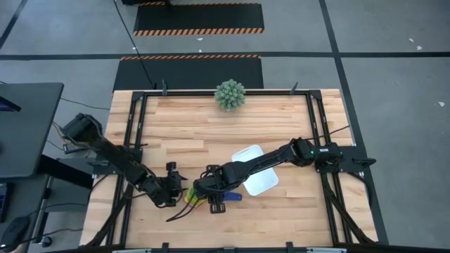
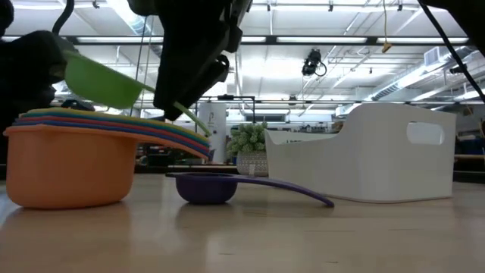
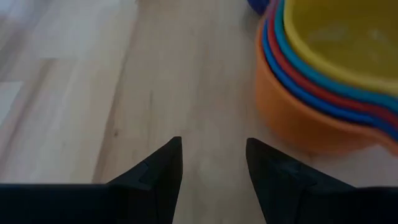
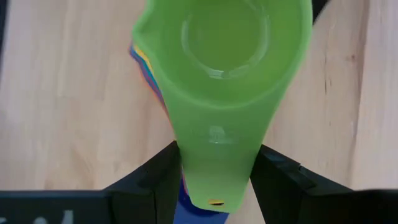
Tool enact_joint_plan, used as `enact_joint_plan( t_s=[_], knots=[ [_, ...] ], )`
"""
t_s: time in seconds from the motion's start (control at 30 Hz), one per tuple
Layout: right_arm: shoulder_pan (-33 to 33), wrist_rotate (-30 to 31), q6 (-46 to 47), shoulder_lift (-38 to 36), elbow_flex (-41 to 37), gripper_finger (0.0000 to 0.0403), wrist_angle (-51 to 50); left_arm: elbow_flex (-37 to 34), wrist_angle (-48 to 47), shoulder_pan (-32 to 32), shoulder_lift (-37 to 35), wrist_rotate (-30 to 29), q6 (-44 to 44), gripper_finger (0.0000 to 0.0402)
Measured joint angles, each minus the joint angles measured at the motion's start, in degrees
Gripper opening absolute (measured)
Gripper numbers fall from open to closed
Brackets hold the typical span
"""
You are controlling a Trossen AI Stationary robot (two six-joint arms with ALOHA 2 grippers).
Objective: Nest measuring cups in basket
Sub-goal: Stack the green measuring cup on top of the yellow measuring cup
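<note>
Right wrist view: my right gripper (image 4: 216,168) clamps green cup (image 4: 224,74) handle above stack (image 2: 72,155); I centre, lower level. Left gripper (image 3: 213,165) apart, empty.

Green cup (image 4: 224,68) raised over nested stack (image 2: 76,163).

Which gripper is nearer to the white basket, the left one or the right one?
The right. The right gripper, shut on the green measuring cup, is over the nested cup stack, left of the white basket. The left gripper is open, farther off beyond the nested cup stack.
</note>
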Motion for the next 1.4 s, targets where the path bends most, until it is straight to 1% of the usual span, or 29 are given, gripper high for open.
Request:
enact_joint_plan(
  t_s=[0.17, 0.3, 0.43, 0.6, 0.77, 0.9, 1.03, 1.2, 1.4],
  knots=[
    [0.0, -0.8, -0.8, -0.1, 0.1, 0.0183, 0.5, 0.0, -4.8, -0.1, -5.3, 1.6, -1.3, 0.0183],
    [0.0, -1.3, -0.7, -0.1, 0.1, 0.0183, 0.9, 0.0, -5.3, -0.1, -8.2, 3.4, -1.3, 0.0183],
    [0.2, -1.3, -0.7, -0.1, 0.1, 0.0183, 0.9, 0.0, -5.8, -0.1, -9.3, 4.7, -1.3, 0.0183],
    [0.2, -1.3, -1.1, -0.1, 0.1, 0.0183, 1.0, 0.0, -5.8, 0.0, -9.3, 5.1, -1.3, 0.0183],
    [0.9, -1.3, -4.3, 0.0, 0.1, 0.0183, 3.2, 0.1, -6.3, -0.1, -9.3, 5.1, -1.3, 0.0183],
    [1.0, -1.5, -5.2, 0.0, 0.1, 0.0183, 3.6, 1.0, -7.3, -0.1, -9.3, 6.5, -1.3, 0.0183],
    [0.5, -1.5, -5.0, 0.1, 0.1, 0.0183, 3.3, 2.3, -9.6, -0.1, -9.3, 8.1, -1.6, 0.0183],
    [0.1, -2.2, -4.7, 0.1, 0.1, 0.0183, 2.8, 3.8, -12.6, -0.1, -9.3, 8.2, -2.1, 0.0183],
    [0.0, -2.6, -4.5, 0.1, 0.1, 0.0196, 1.9, 6.1, -18.1, -0.2, -9.8, 8.1, -2.2, 0.0183]
  ],
)
